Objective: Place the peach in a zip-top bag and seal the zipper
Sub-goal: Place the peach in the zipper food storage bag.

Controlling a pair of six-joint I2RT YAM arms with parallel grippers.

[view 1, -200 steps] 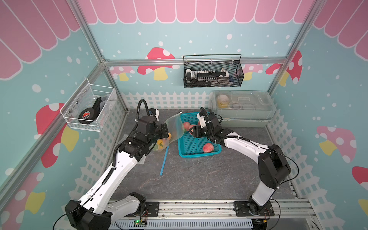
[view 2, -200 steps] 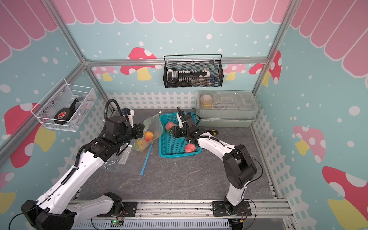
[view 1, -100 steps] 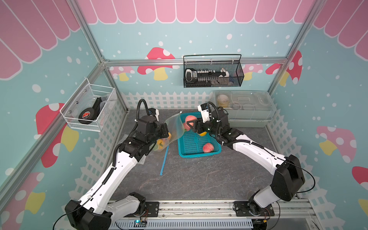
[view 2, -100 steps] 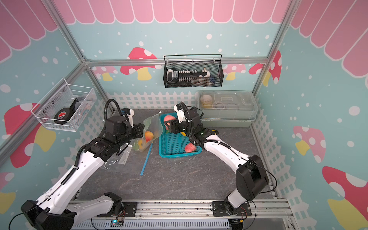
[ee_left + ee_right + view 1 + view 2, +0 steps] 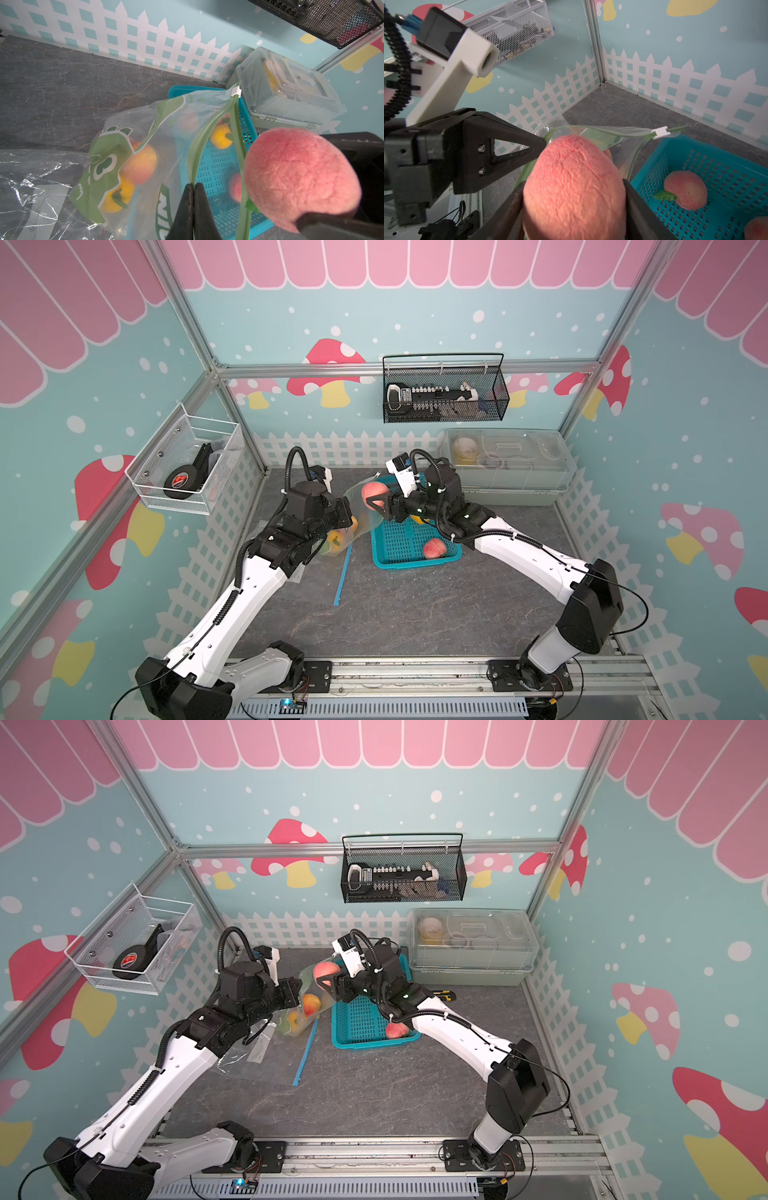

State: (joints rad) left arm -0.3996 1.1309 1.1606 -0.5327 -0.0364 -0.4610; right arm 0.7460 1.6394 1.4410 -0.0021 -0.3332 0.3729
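Observation:
My right gripper [image 5: 379, 501] [image 5: 328, 978] [image 5: 573, 185] is shut on a pink peach [image 5: 373, 492] [image 5: 325, 969] [image 5: 299, 176] [image 5: 574, 187] and holds it in the air at the open mouth of the zip-top bag [image 5: 358, 515] [image 5: 305, 992] [image 5: 145, 133] [image 5: 610, 135]. The bag is clear with green print and has orange and yellow fruit [image 5: 141, 164] inside. My left gripper [image 5: 347, 512] [image 5: 294, 986] [image 5: 194, 185] is shut on the bag's green zipper rim and holds the mouth up. The white slider [image 5: 236, 91] [image 5: 660, 132] sits at the far end of the zipper.
A blue basket [image 5: 415, 565] [image 5: 374, 1043] [image 5: 675, 145] right of the bag holds another peach [image 5: 434, 548] [image 5: 685, 191]. A blue strip [image 5: 344, 572] and a flat clear bag [image 5: 249, 1052] lie on the table. A clear lidded box [image 5: 507, 464] stands at the back right.
My right gripper has lifted the peach out of the blue basket and carried it left to the bag's mouth. The left arm and the bag have stayed put.

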